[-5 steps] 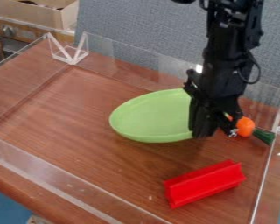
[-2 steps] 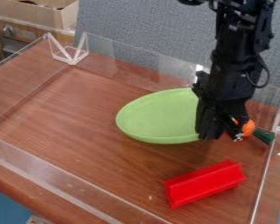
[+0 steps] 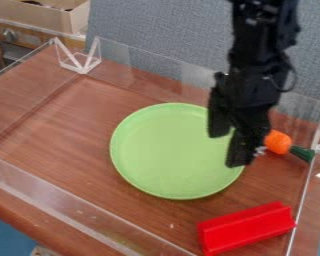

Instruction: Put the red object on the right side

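Tool (image 3: 238, 148) over plate's right edge, jaw state unclear.
Red block (image 3: 247, 228) lies front-right on bench (image 3: 56, 120); carrot (image 3: 280, 144) right of green plate (image 3: 166, 152).

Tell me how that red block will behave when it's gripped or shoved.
The red block looks rigid, so it probably won't flex. Its long flat shape lying on the table suggests it slides rather than rolls. Pushed near one end, it would likely pivot.

Lab: clear-walled wooden test table (image 3: 69, 125)

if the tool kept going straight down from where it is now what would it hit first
Most likely the right part of the green plate, under the downward-pointing tool; depth is unclear, so it might land between plate and carrot.
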